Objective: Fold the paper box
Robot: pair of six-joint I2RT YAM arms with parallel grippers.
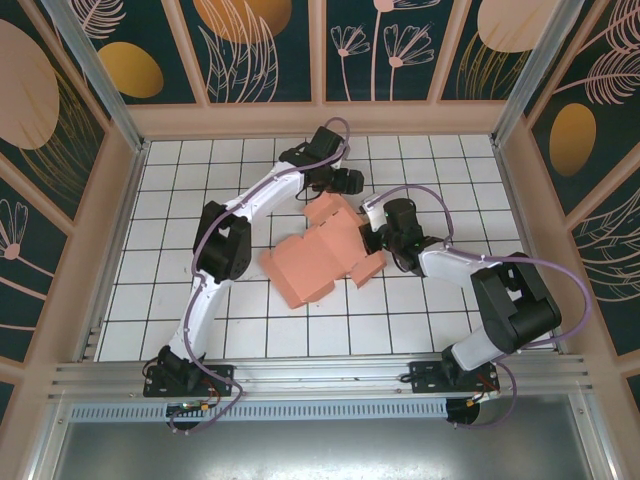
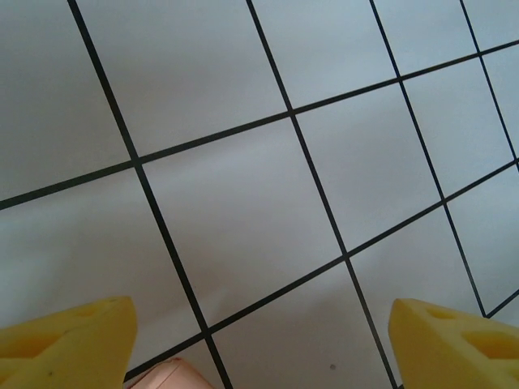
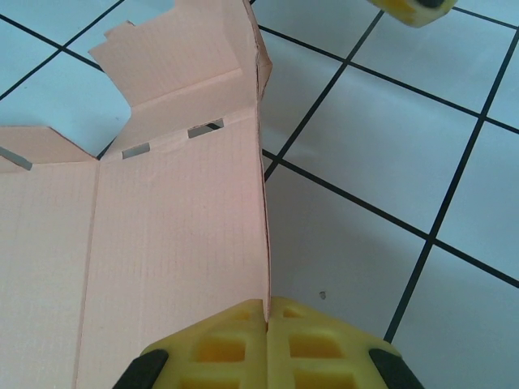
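The paper box (image 1: pixel 320 258) lies partly unfolded around the middle of the white tiled tabletop (image 1: pixel 150 310), its flaps spread out and pointing in several directions. On the side facing the tabletop's right edge, the right gripper (image 3: pixel 266 308) is clenched on the card's rim, which runs straight into the seam between its yellow fingers (image 3: pixel 219 348). Farther off, toward the far edge, the left gripper (image 2: pixel 259 316) hangs released over bare tiles. Its fingers are wide apart and it sits just past the box's far corner.
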